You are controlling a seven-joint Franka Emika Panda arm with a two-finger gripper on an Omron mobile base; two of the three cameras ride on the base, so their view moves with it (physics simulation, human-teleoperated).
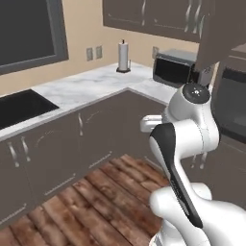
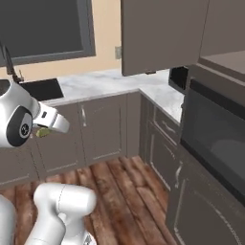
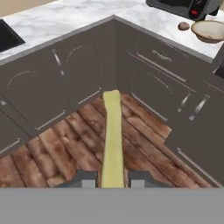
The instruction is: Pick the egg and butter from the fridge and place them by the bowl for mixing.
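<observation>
In the hand view my gripper (image 3: pixel 113 177) is shut on the butter (image 3: pixel 112 131), a long yellow-green stick that runs up from between the two dark fingertips (image 3: pixel 85 179). It hangs over the wooden floor, in front of the corner cabinets. The tan bowl (image 3: pixel 209 29) stands on the marble counter at the upper right, with the small rounded egg (image 3: pixel 183 26) just to its left. In the right base view the butter (image 2: pixel 43 132) peeks out under the white hand at the left. The fridge is out of view.
A grey toaster oven (image 1: pixel 173 67) and a paper towel roll (image 1: pixel 124 56) stand on the corner counter (image 1: pixel 91 84). A dark sink (image 2: pixel 43 88) lies at the left. A built-in dark oven (image 2: pixel 215 139) and an open upper cabinet door (image 2: pixel 162 36) are at the right.
</observation>
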